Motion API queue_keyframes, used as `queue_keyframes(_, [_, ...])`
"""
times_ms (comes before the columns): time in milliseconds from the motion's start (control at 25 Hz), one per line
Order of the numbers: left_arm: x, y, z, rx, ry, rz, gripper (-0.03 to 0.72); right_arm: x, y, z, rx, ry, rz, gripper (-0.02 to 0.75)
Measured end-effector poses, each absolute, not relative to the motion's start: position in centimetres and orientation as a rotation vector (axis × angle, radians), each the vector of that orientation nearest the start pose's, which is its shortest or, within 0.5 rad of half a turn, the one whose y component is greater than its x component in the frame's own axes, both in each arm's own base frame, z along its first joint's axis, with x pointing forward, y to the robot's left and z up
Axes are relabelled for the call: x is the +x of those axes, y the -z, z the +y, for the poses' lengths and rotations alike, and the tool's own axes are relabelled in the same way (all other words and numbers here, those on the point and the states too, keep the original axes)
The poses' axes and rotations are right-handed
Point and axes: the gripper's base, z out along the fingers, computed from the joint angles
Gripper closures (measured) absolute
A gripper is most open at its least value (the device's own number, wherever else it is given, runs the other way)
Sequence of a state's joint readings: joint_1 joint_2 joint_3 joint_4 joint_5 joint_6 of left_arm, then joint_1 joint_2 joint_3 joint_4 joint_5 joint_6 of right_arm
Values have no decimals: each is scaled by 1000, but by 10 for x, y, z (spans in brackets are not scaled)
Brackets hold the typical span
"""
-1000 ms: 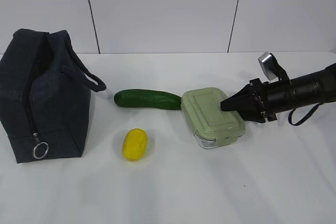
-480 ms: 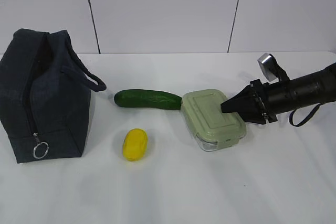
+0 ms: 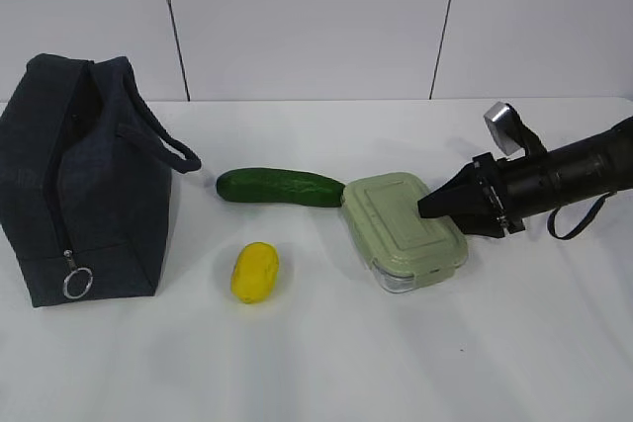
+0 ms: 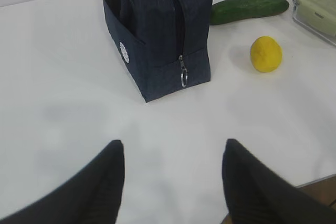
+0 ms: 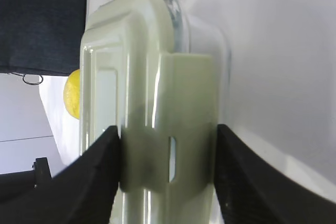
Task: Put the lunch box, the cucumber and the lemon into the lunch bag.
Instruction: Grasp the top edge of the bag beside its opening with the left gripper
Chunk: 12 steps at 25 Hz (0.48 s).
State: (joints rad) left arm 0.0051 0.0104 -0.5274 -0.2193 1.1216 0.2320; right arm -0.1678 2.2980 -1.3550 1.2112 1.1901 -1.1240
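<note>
The lunch box point(image 3: 401, 229), clear glass under a sage-green lid, lies right of centre with my right gripper point(image 3: 423, 207) at its right end. In the right wrist view the fingers point(image 5: 100, 166) press on both sides of the box's point(image 5: 152, 77) lid clip, so the right gripper point(image 5: 167, 128) is shut on it. The dark green cucumber point(image 3: 280, 186) lies just left of the box, touching its corner. The yellow lemon point(image 3: 255, 272) sits in front of the cucumber. The navy lunch bag point(image 3: 84, 185) stands at the far left. My left gripper point(image 4: 173, 142) hangs open over bare table, short of the bag point(image 4: 152, 30).
The bag's zipper ring pull point(image 3: 76, 283) hangs low on its near end and its loop handle point(image 3: 163, 145) sticks out toward the cucumber. A white wall runs behind the white table point(image 3: 326, 363). The table's near edge shows at the bottom right of the left wrist view.
The lunch box has shifted slightly to the right and toward the front with my right gripper. The left gripper, bag, cucumber and lemon have not moved.
</note>
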Motion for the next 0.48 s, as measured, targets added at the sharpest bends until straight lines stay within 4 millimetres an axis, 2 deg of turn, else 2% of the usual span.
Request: queue_keyframes(480, [-10,-282,-18,255,119,2054,257,403,-90,11,-203,-1421,2548,326])
